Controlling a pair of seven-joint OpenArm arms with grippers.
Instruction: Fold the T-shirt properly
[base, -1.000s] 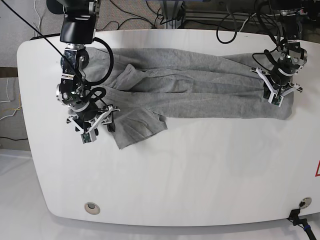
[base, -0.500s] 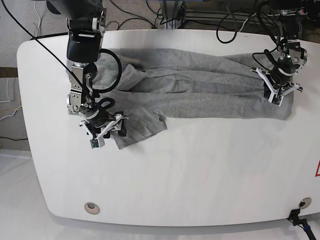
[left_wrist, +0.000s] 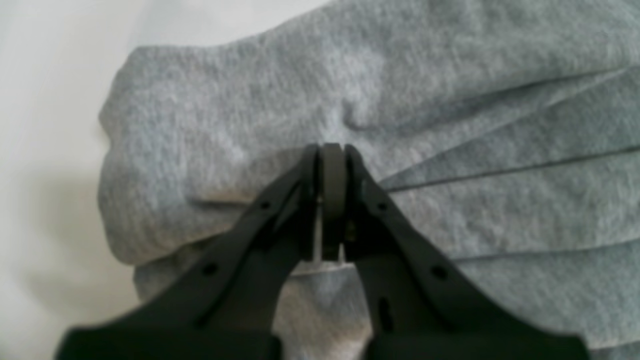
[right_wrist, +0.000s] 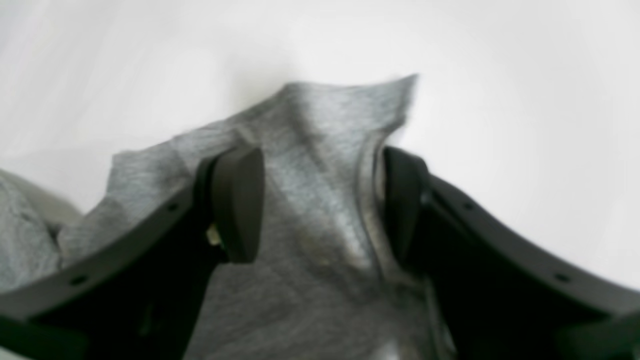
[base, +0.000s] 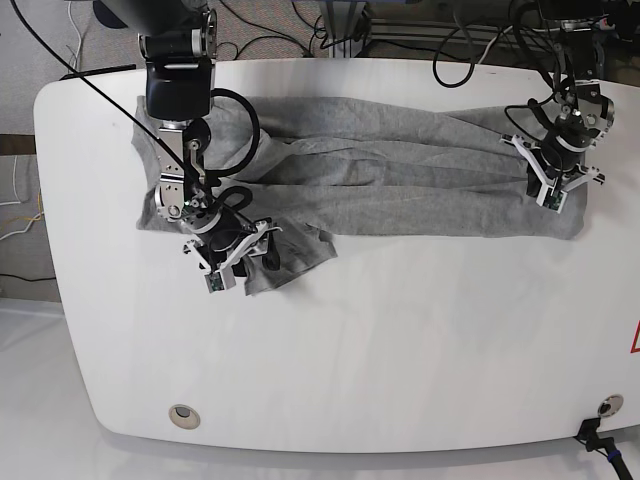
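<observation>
The T-shirt (base: 400, 185) lies lengthwise between both arms; the right gripper (right_wrist: 320, 200), jaws apart, straddles its sleeve corner, and the left gripper (left_wrist: 332, 200) is clamped on its far end.

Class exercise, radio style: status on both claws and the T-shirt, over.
Left claw shut, pinching a T-shirt fold. Right claw open, straddling a flap at the other end. T-shirt spread lengthwise, wrinkled, unfolded. Nothing in the way.

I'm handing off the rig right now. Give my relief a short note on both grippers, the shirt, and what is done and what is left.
Left gripper: shut, pinching the T-shirt at its end.
Right gripper: open, jaws straddling a sleeve flap, not yet closed.
T-shirt lies stretched lengthwise across the far half of the table, wrinkled and bunched.
Done: no neat fold yet.
Left: grip the sleeve, fold it in, then fold the body.
</observation>
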